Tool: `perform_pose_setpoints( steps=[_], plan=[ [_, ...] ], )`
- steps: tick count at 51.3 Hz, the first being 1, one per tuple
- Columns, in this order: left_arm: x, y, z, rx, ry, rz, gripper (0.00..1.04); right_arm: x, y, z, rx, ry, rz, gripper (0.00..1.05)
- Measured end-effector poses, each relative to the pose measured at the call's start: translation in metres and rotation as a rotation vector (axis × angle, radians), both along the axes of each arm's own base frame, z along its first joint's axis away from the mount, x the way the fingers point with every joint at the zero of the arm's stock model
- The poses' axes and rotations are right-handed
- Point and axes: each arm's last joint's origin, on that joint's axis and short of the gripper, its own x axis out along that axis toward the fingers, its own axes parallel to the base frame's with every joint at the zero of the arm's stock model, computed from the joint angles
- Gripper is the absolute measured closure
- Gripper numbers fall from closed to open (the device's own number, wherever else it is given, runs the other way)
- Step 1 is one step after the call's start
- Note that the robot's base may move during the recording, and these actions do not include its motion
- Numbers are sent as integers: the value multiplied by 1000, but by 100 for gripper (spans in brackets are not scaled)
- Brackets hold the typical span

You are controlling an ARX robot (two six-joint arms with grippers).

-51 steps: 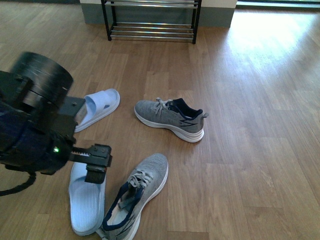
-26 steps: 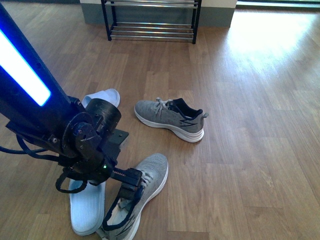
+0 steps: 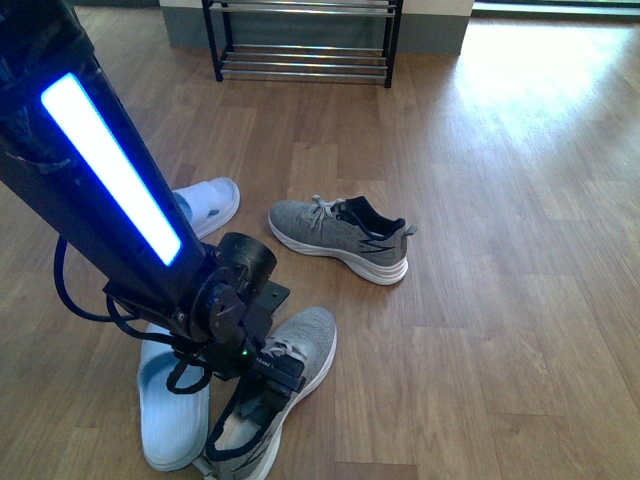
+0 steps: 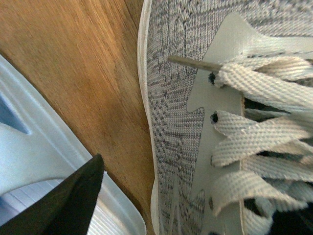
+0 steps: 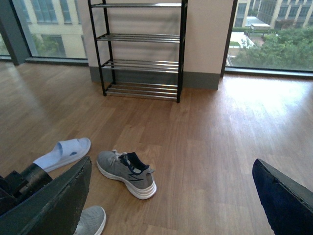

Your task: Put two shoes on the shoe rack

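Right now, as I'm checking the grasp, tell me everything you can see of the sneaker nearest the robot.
The near sneaker has a grey knit upper, thick white sole, pale flat laces and navy collar lining. It sits sole-down on the wood floor, toe pointing away and rightward. The left gripper is at its laced opening; contact is unclear. A light-blue slipper lies close beside it.

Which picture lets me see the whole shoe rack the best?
The right wrist view. There the shoe rack shows most fully, with four shelves, though its top is cut off. The front view catches only its lowest shelves, cut off at the top edge of the picture. The left wrist view shows none of it, only a sneaker up close.
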Motion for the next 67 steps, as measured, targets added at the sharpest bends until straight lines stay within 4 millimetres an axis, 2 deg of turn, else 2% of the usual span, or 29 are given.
perform_pose_setpoints(
  steps=[2, 10, 18, 21, 24, 28, 31, 32, 34, 36, 39, 43, 48, 53, 56, 59, 67],
  plan=[
    [-1, 0, -4, 4, 2, 0, 25, 0, 0, 0, 0, 0, 0, 9],
    [-9, -1, -16, 30, 14, -7, 59, 0, 0, 0, 0, 0, 0, 9],
    [-6, 3, -14, 73, -46, 17, 91, 0, 0, 0, 0, 0, 0, 9],
    [-8, 5, -6, 81, -69, 44, 101, 0, 0, 0, 0, 0, 0, 9],
    [-10, 8, 1, 88, -77, 68, 102, 0, 0, 0, 0, 0, 0, 9],
    [-15, 15, 24, 81, -108, 131, 102, 0, 0, 0, 0, 0, 0, 9],
    [-14, 23, 55, 58, -174, 194, 102, 0, 0, 0, 0, 0, 0, 9],
    [-14, 26, 71, 50, -211, 224, 102, 0, 0, 0, 0, 0, 0, 9],
    [-15, 29, 88, 43, -250, 243, 102, 0, 0, 0, 0, 0, 0, 9],
    [-18, 37, 116, 41, -335, 289, 102, 0, 0, 0, 0, 0, 0, 9],
    [-27, 49, 152, 36, -445, 344, 102, 0, 0, 0, 0, 0, 0, 9],
    [-44, 65, 182, 45, -538, 406, 102, 0, 0, 0, 0, 0, 0, 9],
    [-67, 79, 208, 96, -666, 451, 102, 0, 0, 0, 0, 0, 0, 9],
    [-102, 89, 248, 198, -955, 450, 102, 0, 0, 0, 0, 0, 0, 9],
    [-118, 89, 265, 215, -1095, 450, 102, 0, 0, 0, 0, 0, 0, 9],
    [-141, 89, 292, 260, -1292, 385, 102, 0, 0, 0, 0, 0, 0, 9],
    [-176, 96, 308, 310, -1450, 371, 102, 0, 0, 0, 0, 0, 0, 9]
  ],
)
